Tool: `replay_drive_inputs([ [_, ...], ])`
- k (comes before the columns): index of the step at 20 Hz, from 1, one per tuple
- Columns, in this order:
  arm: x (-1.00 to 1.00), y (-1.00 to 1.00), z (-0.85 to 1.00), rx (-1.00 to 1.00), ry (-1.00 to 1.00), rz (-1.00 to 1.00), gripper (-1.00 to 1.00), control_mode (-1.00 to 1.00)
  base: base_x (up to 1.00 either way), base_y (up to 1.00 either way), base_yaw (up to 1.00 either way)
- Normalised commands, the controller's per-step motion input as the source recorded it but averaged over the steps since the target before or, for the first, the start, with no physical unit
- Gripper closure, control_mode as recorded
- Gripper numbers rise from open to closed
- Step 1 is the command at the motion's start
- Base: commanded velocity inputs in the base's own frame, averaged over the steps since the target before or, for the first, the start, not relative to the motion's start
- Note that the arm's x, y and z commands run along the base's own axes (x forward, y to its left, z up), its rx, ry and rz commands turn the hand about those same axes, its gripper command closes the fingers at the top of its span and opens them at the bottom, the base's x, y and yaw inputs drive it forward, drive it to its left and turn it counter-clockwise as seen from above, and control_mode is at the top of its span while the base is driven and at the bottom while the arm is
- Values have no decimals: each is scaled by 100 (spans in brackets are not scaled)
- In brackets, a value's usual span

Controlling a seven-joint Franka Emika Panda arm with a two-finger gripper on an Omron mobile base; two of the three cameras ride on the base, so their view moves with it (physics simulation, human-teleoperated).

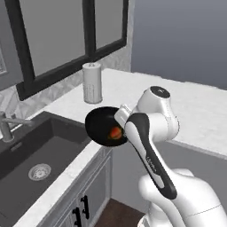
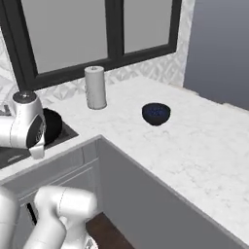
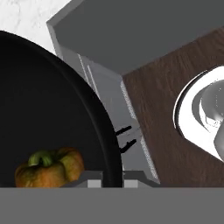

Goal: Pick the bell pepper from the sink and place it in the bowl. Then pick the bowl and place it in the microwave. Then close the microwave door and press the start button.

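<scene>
- The gripper is pressed together on the rim of the bowl; in the hand view one grey finger tip sits on each side of the thin black rim.
- The bowl is lifted above the counter edge, just right of the sink, and it hangs over the front of the cabinets.
- The bell pepper lies inside the bowl, near the side where the gripper holds it. In the hand view its green stem and orange body are clear.
- In the right base view, the bowl is partly hidden behind the white arm, at the left side.
- The sink is a dark grey basin with a round metal drain, and the faucet stands at its far left.
- A paper towel roll stands upright on the white marble counter, below the black-framed window.
- A small dark blue bowl sits on the counter, well apart from the towel roll.
- Under the lifted bowl, the hand view shows grey cabinet doors with black handles and a brown wooden floor.
</scene>
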Motion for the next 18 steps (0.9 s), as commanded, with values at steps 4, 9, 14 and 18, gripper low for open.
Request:
replay_drive_inputs([
  [4, 0, 0, 0, 0, 0, 0, 100, 100, -22, 0, -96],
  [9, 0, 0, 0, 0, 0, 0, 100, 100, -13, 0, -98],
  [14, 0, 0, 0, 0, 0, 0, 100, 100, -10, 0, -99],
  [18, 0, 0, 0, 0, 0, 0, 100, 100, -5, 0, -99],
])
